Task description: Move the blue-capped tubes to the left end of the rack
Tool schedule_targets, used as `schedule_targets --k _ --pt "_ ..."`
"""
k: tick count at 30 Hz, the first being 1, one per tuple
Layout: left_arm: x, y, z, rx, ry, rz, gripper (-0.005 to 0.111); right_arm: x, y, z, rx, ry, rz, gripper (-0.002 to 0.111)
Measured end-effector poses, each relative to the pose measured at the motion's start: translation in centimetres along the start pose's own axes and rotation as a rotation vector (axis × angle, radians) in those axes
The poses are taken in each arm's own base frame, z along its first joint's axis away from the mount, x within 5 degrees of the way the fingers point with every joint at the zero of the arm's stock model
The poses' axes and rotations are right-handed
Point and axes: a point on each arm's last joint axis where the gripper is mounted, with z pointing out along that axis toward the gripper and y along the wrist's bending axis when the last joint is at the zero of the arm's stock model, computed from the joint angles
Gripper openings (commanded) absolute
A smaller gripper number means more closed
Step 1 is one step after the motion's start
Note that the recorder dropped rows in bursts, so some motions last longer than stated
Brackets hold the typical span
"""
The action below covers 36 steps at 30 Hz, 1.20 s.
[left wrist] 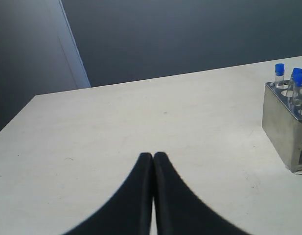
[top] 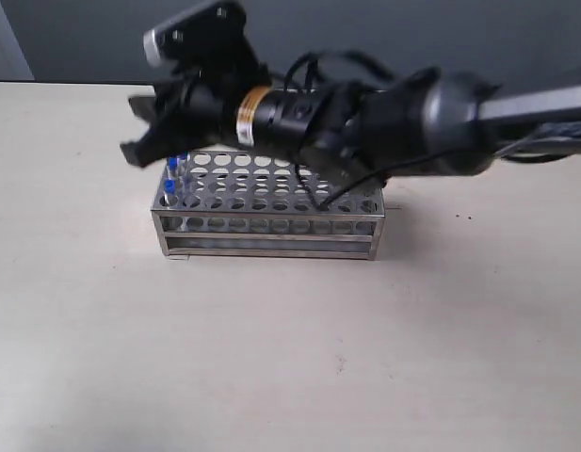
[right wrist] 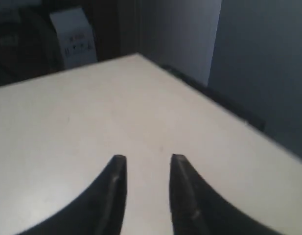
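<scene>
The right gripper (top: 130, 127) is released: its two dark fingers (right wrist: 117, 176) stand apart, only bare desk (right wrist: 92, 107) shows in the gap, and it grasps nothing. In the exterior view it hovers above the left end of the rack (top: 271, 226), with the fingertips pointing out past that end. Its arm reaches in from the right, crosses over the rack's top plate and hides part of the back rows.

The left gripper (left wrist: 153, 157) is clenched, its fingertips pressed together with nothing between them. It is held over a bare stretch of desk, well apart from the rack, whose end wall shows at the edge of the left wrist view.

The blue-capped tubes (left wrist: 298, 79) stand upright in holes at the left end of the rack, close together beside that end wall. Three blue caps show in the left wrist view, each rising a little above the top plate. In the exterior view the caps sit just below the open right gripper, apart from its fingers.

The rack is shiny steel with open sides and rows of round holes, and it rests flat on the pale desk with a long side towards the exterior camera. A dark wall (left wrist: 190, 34) runs behind the desk. In the right wrist view a white box (right wrist: 72, 36) stands beyond the desk's far edge.
</scene>
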Motion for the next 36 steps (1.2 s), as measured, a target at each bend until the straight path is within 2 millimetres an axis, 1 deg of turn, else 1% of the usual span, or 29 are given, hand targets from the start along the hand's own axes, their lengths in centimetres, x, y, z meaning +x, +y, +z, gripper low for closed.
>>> schedule_targets --k 2,3,5,6,7,8,9,10,11,12,13,14,16,17,19,21,23,25,27,28,30,33,34,36 --pt "0.0 0.0 0.0 0.0 0.0 0.0 0.0 -4.1 0.0 -2.5 0.031 -0.057 -0.062 0.0" --pt "0.0 0.0 0.0 0.0 0.0 0.0 0.0 -5.6 0.0 -3.7 0.046 -0.071 -0.084 0.0" --pt "0.0 0.0 0.0 0.0 0.0 0.0 0.0 -8.9 -0.1 -6.8 0.092 -0.082 -0.124 0.0" --pt "0.0 0.0 0.0 0.0 0.0 0.0 0.0 -10.8 -0.1 -9.9 0.138 -0.058 -0.14 0.0" --pt "0.0 0.0 0.0 0.0 0.0 0.0 0.0 -11.5 0.0 -11.7 0.157 -0.051 -0.146 0.0" --pt "0.0 0.0 0.0 0.0 0.0 0.0 0.0 -12.2 0.3 -15.1 0.182 -0.049 -0.146 0.0" --pt "0.0 0.0 0.0 0.0 0.0 0.0 0.0 -12.3 0.6 -16.9 0.191 -0.053 -0.146 0.0" --pt "0.0 0.0 0.0 0.0 0.0 0.0 0.0 -11.6 1.1 -20.3 0.198 -0.067 -0.125 0.0" --pt "0.0 0.0 0.0 0.0 0.0 0.0 0.0 -11.0 1.4 -21.7 0.201 -0.067 -0.103 -0.001" --pt "0.0 0.0 0.0 0.0 0.0 0.0 0.0 -9.4 1.8 -24.1 0.203 -0.062 -0.057 -0.001" --pt "0.0 0.0 0.0 0.0 0.0 0.0 0.0 -8.3 2.0 -25.2 0.203 -0.06 -0.033 -0.001" --pt "0.0 0.0 0.0 0.0 0.0 0.0 0.0 -6.4 2.4 -26.8 0.206 -0.042 0.012 -0.001" --pt "0.0 0.0 0.0 0.0 0.0 0.0 0.0 -3.3 2.5 -28.3 0.231 0.046 0.041 -0.001" --pt "0.0 0.0 0.0 0.0 0.0 0.0 0.0 -2.0 2.3 -28.8 0.262 0.124 -0.01 -0.001" --pt "0.0 0.0 0.0 0.0 0.0 0.0 0.0 -0.3 1.6 -29.9 0.349 0.285 -0.087 -0.001" --pt "0.0 0.0 0.0 0.0 0.0 0.0 0.0 0.1 0.9 -31.2 0.438 0.369 -0.183 -0.001" --pt "0.0 0.0 0.0 0.0 0.0 0.0 0.0 0.1 0.2 -31.9 0.513 0.414 -0.289 -0.001" --pt "0.0 0.0 0.0 0.0 0.0 0.0 0.0 -0.2 -0.2 -32.5 0.553 0.408 -0.343 -0.001" --pt "0.0 0.0 0.0 0.0 0.0 0.0 0.0 -0.7 -0.4 -33.3 0.586 0.356 -0.342 -0.001" --pt "0.0 0.0 0.0 0.0 0.0 0.0 0.0 -1.0 -0.6 -34.0 0.617 0.316 -0.318 -0.001" --pt "0.0 0.0 0.0 0.0 0.0 0.0 0.0 -1.5 -0.7 -35.5 0.674 0.206 -0.192 -0.001" --pt "0.0 0.0 0.0 0.0 0.0 0.0 0.0 -2.3 -0.4 -38.8 0.799 0.006 -0.023 -0.001" --pt "0.0 0.0 0.0 0.0 0.0 0.0 0.0 -2.4 0.1 -40.8 0.903 -0.09 0.06 -0.001" --pt "0.0 0.0 0.0 0.0 0.0 0.002 0.0 -2.4 1.1 -42.7 0.994 -0.185 0.123 -0.001"
